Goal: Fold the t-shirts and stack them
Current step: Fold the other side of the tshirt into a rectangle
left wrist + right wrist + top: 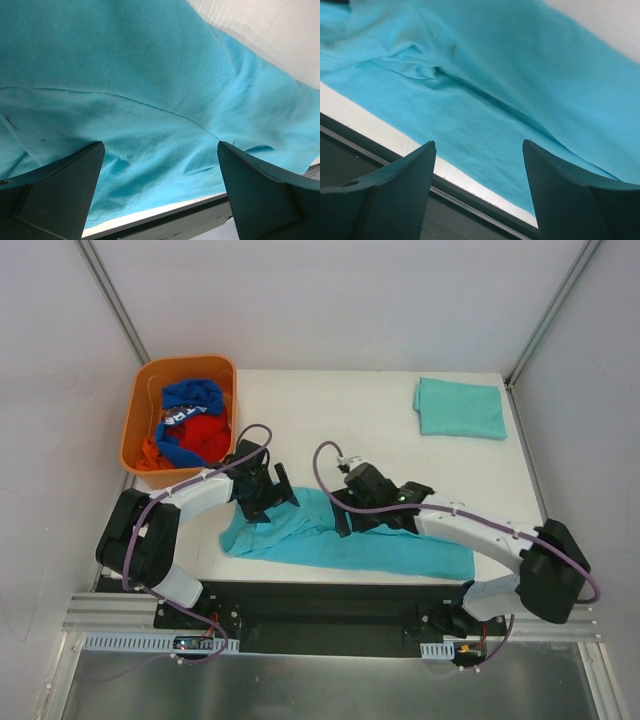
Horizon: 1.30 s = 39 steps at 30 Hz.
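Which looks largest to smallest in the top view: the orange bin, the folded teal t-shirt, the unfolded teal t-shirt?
1. Unfolded t-shirt, partly hidden, and orange bin: too alike to rank.
2. Folded t-shirt: clearly smallest.

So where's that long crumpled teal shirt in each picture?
Top external: unfolded t-shirt lies along the table's near edge, bottom centre.
Left wrist: shirt fills most of it; edge at bottom.
Right wrist: shirt fills upper right; edge lower left.
Shared landmark: that near edge.
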Tool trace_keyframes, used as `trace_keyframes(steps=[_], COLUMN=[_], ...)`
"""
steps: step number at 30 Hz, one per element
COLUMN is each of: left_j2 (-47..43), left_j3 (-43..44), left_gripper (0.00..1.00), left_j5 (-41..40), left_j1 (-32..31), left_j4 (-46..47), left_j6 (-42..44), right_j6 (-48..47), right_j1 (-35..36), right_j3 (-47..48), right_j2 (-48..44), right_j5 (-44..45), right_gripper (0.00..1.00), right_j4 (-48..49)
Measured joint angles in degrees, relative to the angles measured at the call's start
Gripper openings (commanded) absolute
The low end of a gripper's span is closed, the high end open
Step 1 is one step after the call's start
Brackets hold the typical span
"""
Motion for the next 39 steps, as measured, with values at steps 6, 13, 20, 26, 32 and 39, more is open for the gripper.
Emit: trace_keyframes(steps=[6, 13, 20, 26, 32, 39], left_j2=[-0.87, -2.36, -4.94, -4.83, -3.74, -2.99], left_j3=[-0.9, -1.27, -1.27, -1.27, -1.27, -1.27], left_gripper=[0.99, 0.99, 0.99, 0.99, 0.99, 0.99], left_j5=[0.44, 0.96, 1.01, 0.92, 0.7, 0.72], left_j1=[-0.07, -0.07, -0.09, -0.07, -0.07, -0.07], left_j4=[0.98, 0.79, 0.83, 0.61, 0.52, 0.87], left_j6=[0.83, 1.01, 0.87, 0.68, 0.13, -0.83], right_j6=[-0.42, -1.79, -3.69, -4.26, -4.31, -4.31], right_j1=[7.89, 11.28, 13.38, 14.19, 14.25, 15.45], right_j3=[7.19, 12.87, 13.62, 13.62, 13.44, 10.97], right_j2=[13.86, 22.88, 26.23, 27.34, 28.2, 28.39], right_j5=[-0.31, -0.85, 1.77, 3.63, 4.55, 4.48], right_gripper=[0.59, 0.42, 0.29, 0.29, 0.28, 0.28], right_j4=[6.54, 13.77, 18.53, 19.96, 20.46, 21.62])
